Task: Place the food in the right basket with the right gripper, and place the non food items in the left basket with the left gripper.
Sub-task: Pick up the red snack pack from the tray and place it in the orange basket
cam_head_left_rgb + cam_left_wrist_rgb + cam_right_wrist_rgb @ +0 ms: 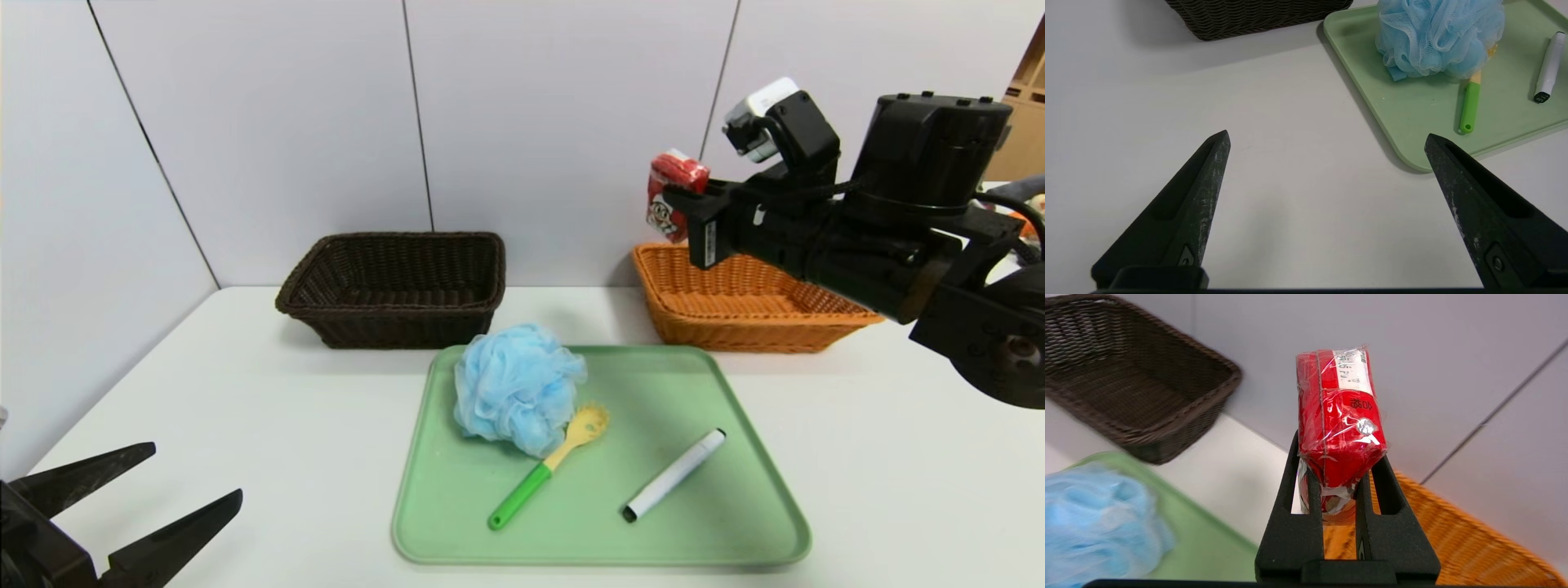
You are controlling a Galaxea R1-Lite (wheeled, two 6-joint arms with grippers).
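Left gripper (175, 478), jaws wide and empty, parks low. Right gripper (682, 204) clamps red snack packet (673, 192) upright above orange basket (739, 306), whose centre lies toward 4 o'clock.

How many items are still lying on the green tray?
3: blue bath pouf at the back left, green-handled spatula beside it, white marker to the right. None seem hidden.

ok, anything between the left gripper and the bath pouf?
No object: left wrist view shows only bare white table then the green tray rim between the open left gripper and the blue bath pouf on that tray.
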